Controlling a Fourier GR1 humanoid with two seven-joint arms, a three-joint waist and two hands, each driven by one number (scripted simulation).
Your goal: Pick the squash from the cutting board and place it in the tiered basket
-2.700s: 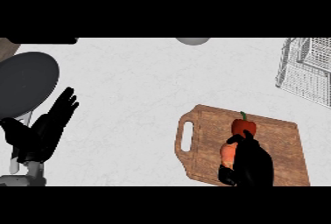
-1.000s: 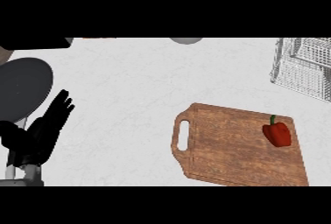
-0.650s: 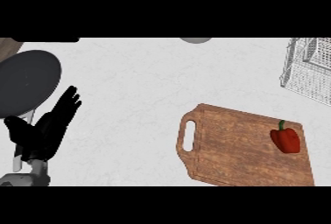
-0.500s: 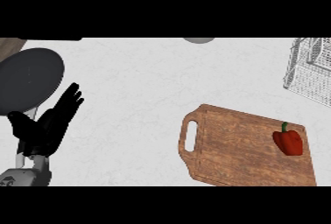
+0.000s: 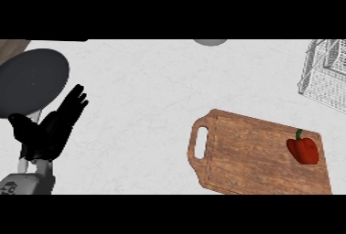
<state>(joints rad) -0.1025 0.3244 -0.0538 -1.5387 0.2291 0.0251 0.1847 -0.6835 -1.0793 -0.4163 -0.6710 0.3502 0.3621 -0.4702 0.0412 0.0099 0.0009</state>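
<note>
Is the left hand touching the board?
Apart. The head view shows the left hand at the left side with open counter between it and the board.

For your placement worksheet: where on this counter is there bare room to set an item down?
Widest bare patch: counter between dark plate, cutting board and wire basket. Board's middle is also bare, between its handle slot and the red pepper. Crowded at left, around the left robot hand.
</note>
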